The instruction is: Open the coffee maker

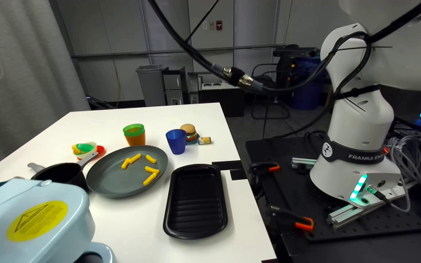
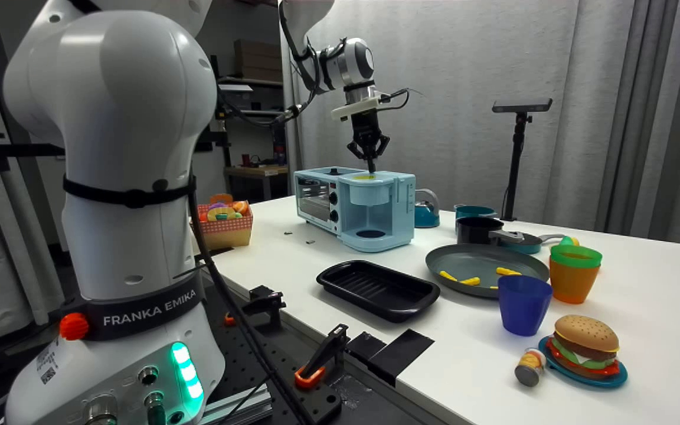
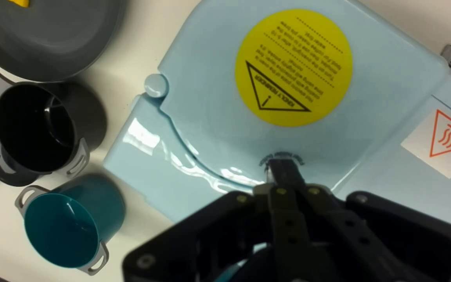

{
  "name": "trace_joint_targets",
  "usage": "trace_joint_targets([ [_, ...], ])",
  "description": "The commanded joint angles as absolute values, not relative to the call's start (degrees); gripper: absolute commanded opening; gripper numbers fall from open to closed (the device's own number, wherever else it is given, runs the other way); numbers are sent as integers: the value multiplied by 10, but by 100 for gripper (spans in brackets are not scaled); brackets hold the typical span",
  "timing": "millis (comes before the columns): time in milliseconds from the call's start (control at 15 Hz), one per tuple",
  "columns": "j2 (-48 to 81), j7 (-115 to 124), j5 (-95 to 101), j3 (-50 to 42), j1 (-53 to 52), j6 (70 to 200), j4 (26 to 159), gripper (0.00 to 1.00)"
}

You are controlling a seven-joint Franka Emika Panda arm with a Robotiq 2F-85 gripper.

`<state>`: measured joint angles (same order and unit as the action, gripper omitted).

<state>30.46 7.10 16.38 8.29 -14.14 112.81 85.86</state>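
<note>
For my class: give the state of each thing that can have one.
Gripper: shut
Coffee maker: lid closed
Oven door: closed
Grey pan: holding yellow pieces
Black tray: upright
Black pot: uncovered
Teal pot: uncovered
Blue cup: upright
Orange cup: upright, green cup nested inside
Can: on its side
Basket: filled
Base light: lit

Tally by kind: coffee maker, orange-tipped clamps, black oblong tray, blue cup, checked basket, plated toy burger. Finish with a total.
Coffee maker: 1
Orange-tipped clamps: 2
Black oblong tray: 1
Blue cup: 1
Checked basket: 1
Plated toy burger: 1
Total: 7
</note>
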Motion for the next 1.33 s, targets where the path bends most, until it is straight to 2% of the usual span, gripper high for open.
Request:
trace_joint_targets([
  [0,321,75,148,72,-150,1129,841,0],
  [1267,325,84,153,60,-147,1151,875,0],
])
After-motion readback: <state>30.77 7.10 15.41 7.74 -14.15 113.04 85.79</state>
